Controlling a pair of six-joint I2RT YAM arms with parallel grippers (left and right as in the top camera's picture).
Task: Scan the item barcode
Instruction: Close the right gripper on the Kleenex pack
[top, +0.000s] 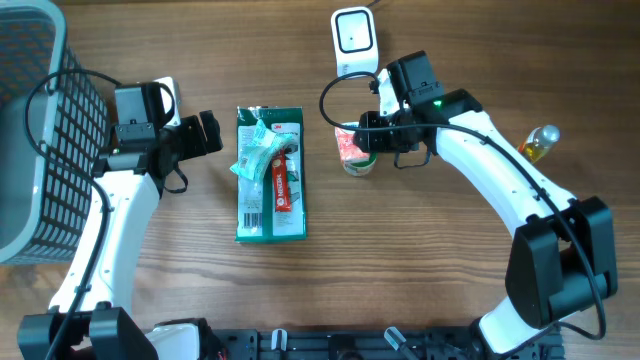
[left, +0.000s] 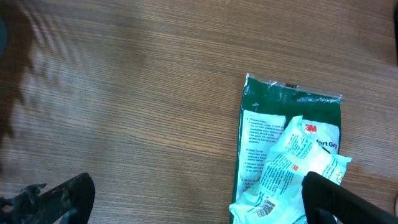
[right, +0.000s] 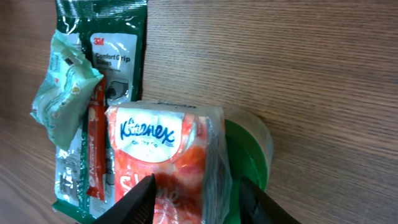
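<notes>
Straddling the Kleenex pack (right: 158, 149) near the scanner (top: 352, 32), the right gripper (right: 196, 186) — hold unclear, left gripper (top: 208, 132) wide — must next face the barcode to it

The table (top: 420, 280) is matt, grained wood; the tissue pack (right: 158, 134) and the green pack (top: 265, 215) beside it wear glossy, crinkled plastic film.
</notes>
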